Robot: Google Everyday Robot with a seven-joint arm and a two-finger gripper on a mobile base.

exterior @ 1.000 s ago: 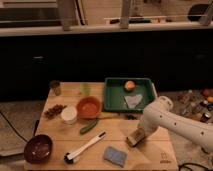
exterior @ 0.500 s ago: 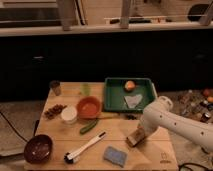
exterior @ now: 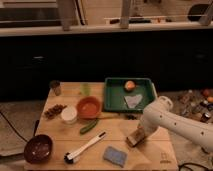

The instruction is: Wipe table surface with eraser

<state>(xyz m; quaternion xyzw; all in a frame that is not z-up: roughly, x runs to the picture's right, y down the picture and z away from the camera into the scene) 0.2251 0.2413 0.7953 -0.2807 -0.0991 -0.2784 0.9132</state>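
The pale wooden plank table surface (exterior: 107,135) fills the middle of the camera view, with a small dark logo mark (exterior: 166,161) at its near right corner. My gripper, a small tan-brown block, is right of centre. My white arm reaches in from the right, and the gripper (exterior: 139,134) is shut just above the bare table. The gripper shows below the arm's white casing.
A green tray (exterior: 129,94) holds an orange ball (exterior: 129,85) and a grey cloth. On the table are an orange bowl (exterior: 89,106), white cup (exterior: 68,114), cucumber (exterior: 89,126), black-and-white brush (exterior: 85,147), blue sponge (exterior: 115,156), dark bowl (exterior: 38,148) and small cups.
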